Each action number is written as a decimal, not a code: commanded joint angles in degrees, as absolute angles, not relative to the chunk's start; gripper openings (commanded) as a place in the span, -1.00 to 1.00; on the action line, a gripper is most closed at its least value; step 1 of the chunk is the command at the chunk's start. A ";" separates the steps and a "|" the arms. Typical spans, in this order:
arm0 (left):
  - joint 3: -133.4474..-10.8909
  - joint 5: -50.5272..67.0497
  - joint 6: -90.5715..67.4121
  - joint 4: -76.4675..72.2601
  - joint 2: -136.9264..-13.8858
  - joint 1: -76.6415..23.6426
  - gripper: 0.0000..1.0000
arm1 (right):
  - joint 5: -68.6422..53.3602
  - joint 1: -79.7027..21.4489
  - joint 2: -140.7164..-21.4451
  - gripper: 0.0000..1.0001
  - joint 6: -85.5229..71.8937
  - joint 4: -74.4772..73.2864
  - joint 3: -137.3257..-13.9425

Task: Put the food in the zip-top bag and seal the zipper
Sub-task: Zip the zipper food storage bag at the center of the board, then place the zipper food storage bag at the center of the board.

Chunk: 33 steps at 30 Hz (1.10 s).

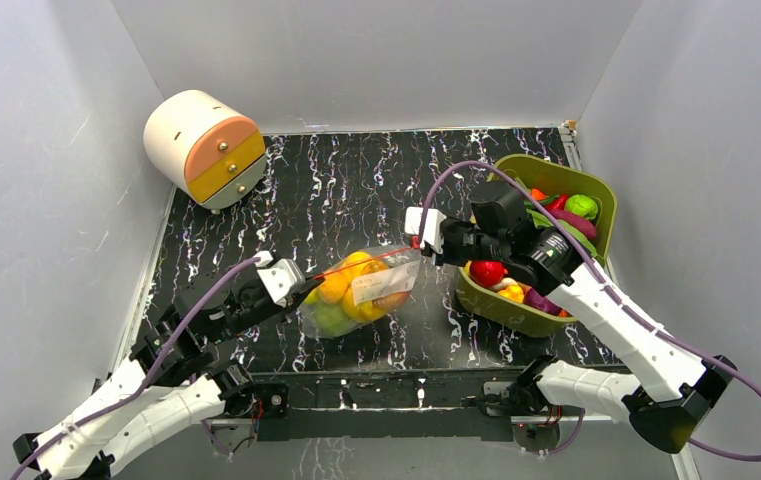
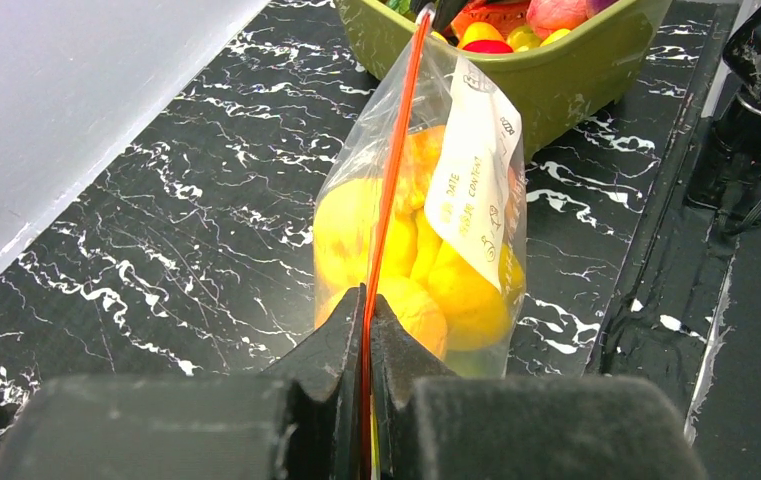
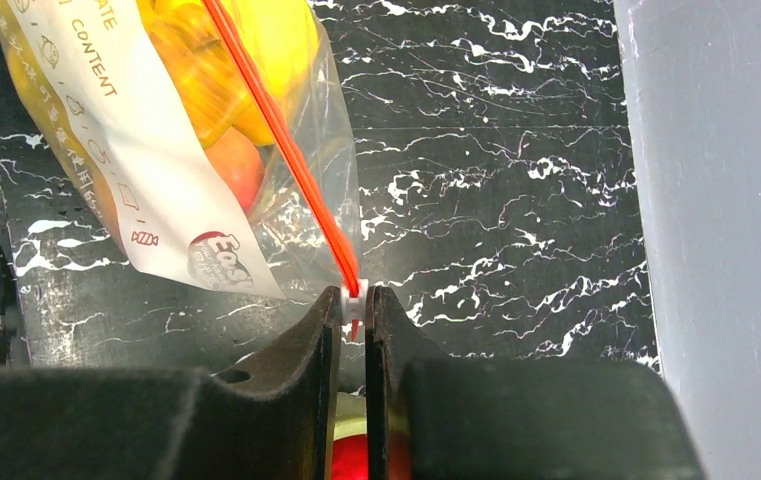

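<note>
Food bagged, zipper pinched at both ends, seal looks nearly or fully done.
The zip-top bag [image 1: 361,290] sits mid-surface [image 1: 356,190], stretched between both arms; can't tell if its bottom rests down. The left hand [image 2: 366,310] is clamped tight on one end of the zipper [image 2: 396,180], and the right hand [image 3: 354,310] is nipped narrow on the white slider tab [image 3: 354,300] at the other end. The food [image 1: 351,285] inside is glossy, rounded yellow, orange and green pieces. The strip reads as one thin taut red-orange line, so probably closed, though no view confirms full length. Likely left: check the seal, let go. The film is clear and crinkly with a white printed label. The olive tub [image 1: 516,310] beside the bag holds more toy pieces.
</note>
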<state>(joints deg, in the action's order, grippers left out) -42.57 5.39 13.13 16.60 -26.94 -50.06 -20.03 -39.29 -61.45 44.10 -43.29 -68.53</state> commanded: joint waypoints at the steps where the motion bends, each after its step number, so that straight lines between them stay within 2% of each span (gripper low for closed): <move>1: -44.34 2.68 14.53 15.66 -25.69 -50.03 -1.00 | -11.14 -36.48 -59.55 -1.00 45.58 -46.03 -68.55; 7: -43.46 1.01 15.30 14.59 -26.52 -50.09 -1.00 | -12.23 -36.08 -59.34 -1.00 45.57 -45.02 -68.68; 10: -40.59 -2.26 16.06 8.24 -27.66 -50.05 -1.00 | -13.16 -36.12 -59.65 -1.00 45.34 -39.30 -68.77; 13: -39.78 -7.65 17.96 0.36 -35.18 -50.09 -1.00 | -10.55 -35.93 -62.63 -1.00 45.20 -26.97 -68.83; 17: -44.67 -10.23 20.12 -5.65 -49.11 -48.88 -1.00 | 1.79 -34.77 -70.69 -1.00 45.36 -13.39 -73.57; 22: -49.70 -8.84 21.64 -11.97 -52.53 -43.82 -1.00 | -3.37 -34.54 -72.66 -1.00 44.48 -9.58 -78.22; 27: -52.10 -4.70 20.66 -7.41 -53.74 -40.98 -1.00 | -12.48 -34.50 -67.96 -1.00 46.40 -12.36 -72.56; 33: -47.74 -2.15 12.23 -0.34 -42.48 -41.03 -1.00 | -24.48 -34.55 -59.17 -1.00 45.19 -26.97 -69.32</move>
